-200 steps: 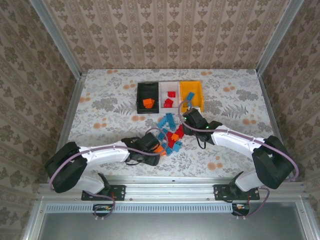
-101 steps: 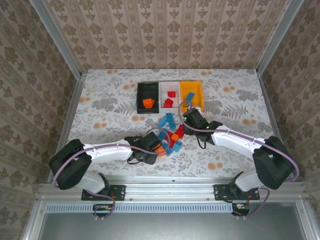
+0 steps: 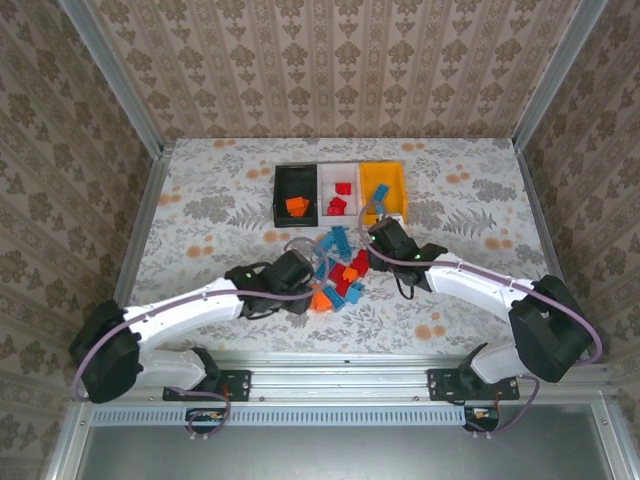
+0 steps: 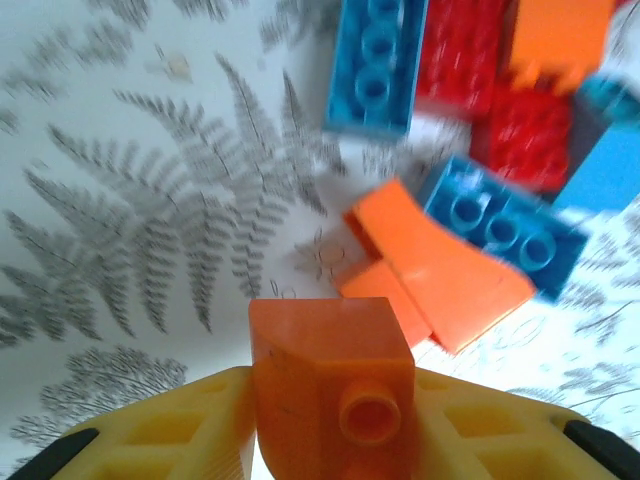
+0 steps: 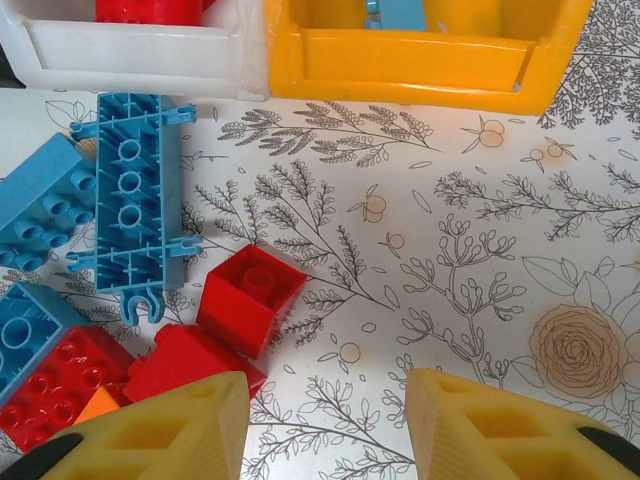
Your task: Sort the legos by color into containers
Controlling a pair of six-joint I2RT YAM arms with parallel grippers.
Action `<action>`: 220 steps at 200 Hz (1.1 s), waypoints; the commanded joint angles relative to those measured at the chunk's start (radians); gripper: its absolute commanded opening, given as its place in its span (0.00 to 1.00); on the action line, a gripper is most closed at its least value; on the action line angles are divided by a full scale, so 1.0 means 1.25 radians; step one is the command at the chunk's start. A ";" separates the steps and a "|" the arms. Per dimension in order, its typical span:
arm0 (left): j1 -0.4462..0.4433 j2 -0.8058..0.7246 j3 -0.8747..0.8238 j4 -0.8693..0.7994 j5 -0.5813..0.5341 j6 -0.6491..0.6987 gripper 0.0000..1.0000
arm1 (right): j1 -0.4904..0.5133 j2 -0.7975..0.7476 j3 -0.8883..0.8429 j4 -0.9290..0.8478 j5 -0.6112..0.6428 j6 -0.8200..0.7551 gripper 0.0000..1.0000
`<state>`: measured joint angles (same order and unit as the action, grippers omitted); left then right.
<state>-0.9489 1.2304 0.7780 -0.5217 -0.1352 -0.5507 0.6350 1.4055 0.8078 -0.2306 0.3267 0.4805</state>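
- Across the flowered table (image 3: 200,230), three bins stand in a touching row toward its far edge, with the loose legos lying at 6 o'clock from them.
- The left arm (image 3: 190,305) reaches toward 2 o'clock to the pile, and the right arm (image 3: 470,285) reaches toward 10 o'clock to the pile's far right corner.
- From left to right, the black bin (image 3: 288,180) holds an orange piece, the white bin (image 3: 333,173) holds red pieces, and the yellow bin (image 3: 397,180) holds a blue piece.
- The left gripper (image 4: 330,400) pinches an orange brick (image 4: 325,350) between its yellow fingers (image 4: 180,430), lifted clear of the tabletop.
- That brick is stubby, with no clear long axis, and its single round stud faces the wrist camera.
- The right gripper (image 5: 330,420) has its jaws spread with only bare table between them, just short of the yellow bin at 12 o'clock.
- A long blue plate (image 5: 130,205) lies underside up, its long axis running 12 to 6 o'clock, just below the white bin.
- A blue brick (image 4: 375,60) lies underside up, its long axis near 12 to 6 o'clock.
- A second blue brick (image 4: 500,235) runs 10 to 4 o'clock and overlaps an orange sloped piece (image 4: 440,275), which points toward 10 o'clock.
- A small red brick (image 5: 250,298) sits stud up at 11 o'clock from the right gripper, touching another red piece.
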 commanded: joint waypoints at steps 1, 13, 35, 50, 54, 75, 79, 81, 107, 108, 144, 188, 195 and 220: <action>0.068 -0.028 0.063 -0.021 0.006 0.034 0.42 | -0.003 -0.037 -0.030 0.022 0.013 0.024 0.46; 0.117 -0.019 0.093 0.012 0.048 0.042 0.42 | -0.004 -0.038 -0.039 0.031 0.007 0.031 0.46; 0.187 0.040 0.180 0.035 0.092 0.071 0.43 | -0.005 -0.043 -0.039 0.029 0.004 0.028 0.46; 0.233 0.107 0.247 0.036 0.111 0.091 0.43 | -0.005 -0.052 -0.045 0.027 0.002 0.024 0.46; 0.244 0.129 0.270 0.036 0.114 0.095 0.43 | -0.005 -0.055 -0.048 0.028 0.002 0.022 0.46; 0.290 0.247 0.373 0.027 0.124 0.113 0.43 | -0.008 -0.073 -0.061 0.025 0.001 0.020 0.46; 0.296 0.274 0.390 0.023 0.129 0.118 0.43 | -0.009 -0.076 -0.063 0.022 0.001 0.018 0.46; 0.299 0.286 0.402 0.021 0.131 0.121 0.43 | -0.010 -0.079 -0.065 0.021 0.002 0.017 0.46; 0.337 0.437 0.542 -0.014 0.137 0.132 0.41 | -0.017 -0.118 -0.091 0.014 0.005 0.009 0.46; 0.338 0.443 0.548 -0.017 0.137 0.132 0.41 | -0.017 -0.119 -0.092 0.013 0.006 0.008 0.46; 0.348 0.463 0.560 -0.012 0.132 0.134 0.49 | -0.027 -0.163 -0.117 -0.004 0.015 -0.003 0.46; 0.322 0.362 0.389 0.029 0.097 0.109 0.76 | -0.036 -0.149 -0.126 0.019 -0.004 -0.008 0.47; 0.315 0.352 0.368 0.036 0.089 0.115 0.80 | -0.037 -0.139 -0.124 0.023 -0.007 -0.009 0.47; 0.304 0.360 0.332 0.051 0.101 0.110 0.84 | -0.037 -0.111 -0.118 0.044 -0.018 -0.004 0.48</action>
<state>-0.5564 1.6798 1.2251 -0.4881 -0.0044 -0.4076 0.5934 1.2324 0.6643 -0.2035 0.3225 0.4850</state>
